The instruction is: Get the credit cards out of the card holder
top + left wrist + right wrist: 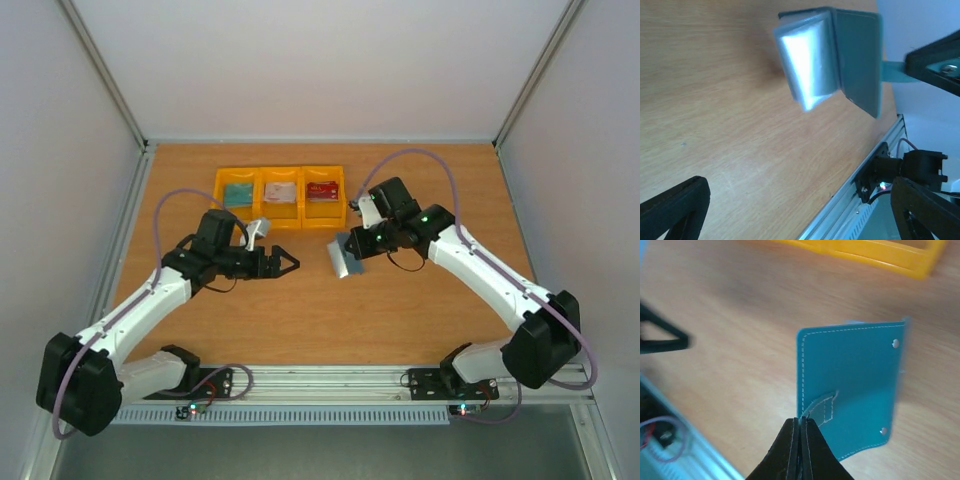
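The teal card holder (345,256) is held open in the air above the table right of centre. My right gripper (354,246) is shut on its strap tab; the right wrist view shows the holder's teal outside (850,380) with the gripper (801,422) pinching the tab. The left wrist view shows the holder's pale glossy inside (805,65); I cannot tell if a card is in it. My left gripper (285,265) is open and empty, left of the holder and apart from it. A teal card (238,193), a whitish card (281,192) and a red card (322,189) lie in the yellow bins.
Three joined yellow bins (281,222) stand at the back centre, just behind both grippers; their edge shows in the right wrist view (875,257). The metal rail of the table's near edge (850,200) lies well away from the left gripper's fingers (675,210).
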You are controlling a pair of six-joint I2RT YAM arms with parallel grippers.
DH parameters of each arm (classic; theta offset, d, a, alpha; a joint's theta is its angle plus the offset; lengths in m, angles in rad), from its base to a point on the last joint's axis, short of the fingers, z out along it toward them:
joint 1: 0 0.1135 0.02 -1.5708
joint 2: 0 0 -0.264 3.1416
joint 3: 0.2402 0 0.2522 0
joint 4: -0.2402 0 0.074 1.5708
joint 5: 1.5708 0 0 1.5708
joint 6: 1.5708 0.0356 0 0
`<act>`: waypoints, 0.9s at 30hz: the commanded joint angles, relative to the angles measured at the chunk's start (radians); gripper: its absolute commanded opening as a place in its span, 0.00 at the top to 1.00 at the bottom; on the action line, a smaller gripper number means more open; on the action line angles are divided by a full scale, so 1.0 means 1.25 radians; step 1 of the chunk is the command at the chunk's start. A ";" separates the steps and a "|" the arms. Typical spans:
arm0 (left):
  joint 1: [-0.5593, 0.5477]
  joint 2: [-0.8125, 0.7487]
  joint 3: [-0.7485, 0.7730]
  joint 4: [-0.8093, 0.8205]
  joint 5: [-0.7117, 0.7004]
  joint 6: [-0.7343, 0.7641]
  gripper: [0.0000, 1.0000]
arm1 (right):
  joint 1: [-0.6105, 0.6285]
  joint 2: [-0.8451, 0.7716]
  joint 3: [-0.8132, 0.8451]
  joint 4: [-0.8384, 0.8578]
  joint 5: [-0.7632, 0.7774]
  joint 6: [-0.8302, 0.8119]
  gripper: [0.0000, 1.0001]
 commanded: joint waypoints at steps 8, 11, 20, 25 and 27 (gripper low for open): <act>0.017 -0.049 -0.116 0.293 0.068 0.006 0.01 | 0.049 -0.112 0.124 -0.003 -0.405 -0.125 0.99; 0.083 -0.078 -0.135 0.349 0.207 0.057 0.06 | 0.049 -0.139 0.147 0.010 -0.526 -0.161 0.99; 0.069 -0.166 -0.106 0.439 0.507 0.184 0.01 | 0.066 -0.127 0.264 -0.112 -0.610 -0.314 0.99; 0.026 -0.154 -0.090 0.445 0.479 0.247 0.01 | 0.079 -0.096 0.358 -0.223 -0.643 -0.431 0.99; 0.025 -0.140 -0.090 0.495 0.466 0.227 0.00 | 0.091 -0.071 0.409 -0.291 -0.647 -0.480 0.99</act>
